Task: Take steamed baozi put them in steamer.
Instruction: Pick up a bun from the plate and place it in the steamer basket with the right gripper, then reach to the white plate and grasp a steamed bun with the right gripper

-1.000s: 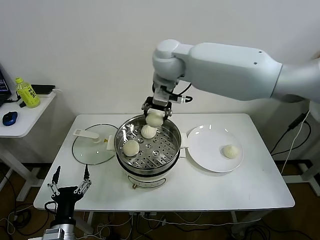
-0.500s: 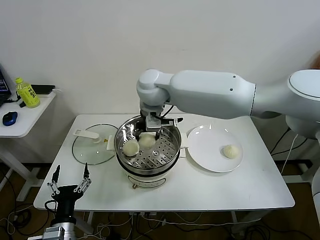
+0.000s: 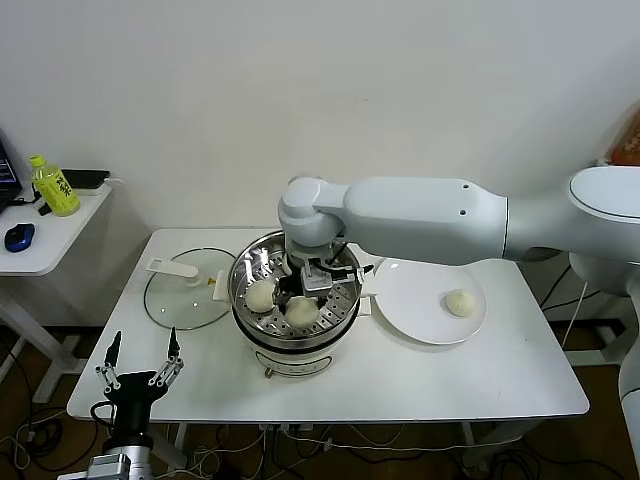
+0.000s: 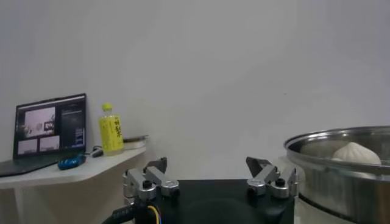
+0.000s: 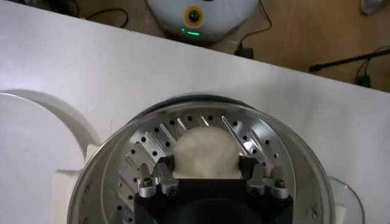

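Note:
The steel steamer [image 3: 344,268] stands mid-table. My right gripper [image 3: 303,297] reaches down into it, shut on a white baozi [image 3: 302,313] that sits low on the front part of the perforated tray. In the right wrist view the gripper [image 5: 207,167] has a finger against each side of that baozi [image 5: 206,151] over the tray [image 5: 271,152]. A second baozi [image 3: 262,294] lies on the tray's left. Another baozi [image 3: 461,302] lies on the white plate [image 3: 410,295]. Any baozi at the tray's back is hidden by the arm. My left gripper [image 3: 137,365] is parked open at the front left.
The glass lid [image 3: 185,290] lies left of the steamer. A side table at the far left holds a yellow bottle [image 3: 53,186] and a blue mouse [image 3: 18,236]. The left wrist view shows the steamer's rim [image 4: 341,173] with a baozi [image 4: 355,152] inside.
My right gripper has carried the baozi from above the steamer's back rim down and forward onto the front of the tray. The left arm has not moved.

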`<state>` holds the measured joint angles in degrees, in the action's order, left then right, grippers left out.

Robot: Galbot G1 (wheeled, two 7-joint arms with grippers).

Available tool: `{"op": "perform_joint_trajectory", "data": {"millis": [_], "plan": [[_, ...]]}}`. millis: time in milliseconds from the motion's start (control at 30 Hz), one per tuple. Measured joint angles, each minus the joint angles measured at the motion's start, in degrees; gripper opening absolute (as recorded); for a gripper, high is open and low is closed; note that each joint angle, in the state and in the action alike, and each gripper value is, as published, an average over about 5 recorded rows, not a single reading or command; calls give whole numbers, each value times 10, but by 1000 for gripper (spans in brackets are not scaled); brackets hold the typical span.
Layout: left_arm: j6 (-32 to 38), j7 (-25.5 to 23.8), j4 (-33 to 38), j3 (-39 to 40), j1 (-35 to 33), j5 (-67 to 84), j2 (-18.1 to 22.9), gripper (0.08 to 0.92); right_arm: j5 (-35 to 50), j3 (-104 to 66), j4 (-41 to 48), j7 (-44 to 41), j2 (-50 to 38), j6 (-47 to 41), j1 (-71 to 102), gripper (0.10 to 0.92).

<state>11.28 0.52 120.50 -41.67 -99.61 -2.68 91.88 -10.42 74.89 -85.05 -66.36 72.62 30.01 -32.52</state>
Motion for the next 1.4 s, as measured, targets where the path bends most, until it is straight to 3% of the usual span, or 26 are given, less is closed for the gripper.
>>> {"op": "perform_joint_trajectory", "data": {"millis": [567, 833, 1400], "plan": [[0, 0, -4, 1, 2, 0, 0, 823, -25, -6, 0, 4, 1, 10, 31, 695], [1, 0, -6, 1, 3, 0, 0, 823, -35, -9, 5, 7, 1, 17, 38, 817], [1, 0, -8, 2, 4, 0, 0, 823, 0, -17, 24, -10, -12, 43, 6, 823]]}}
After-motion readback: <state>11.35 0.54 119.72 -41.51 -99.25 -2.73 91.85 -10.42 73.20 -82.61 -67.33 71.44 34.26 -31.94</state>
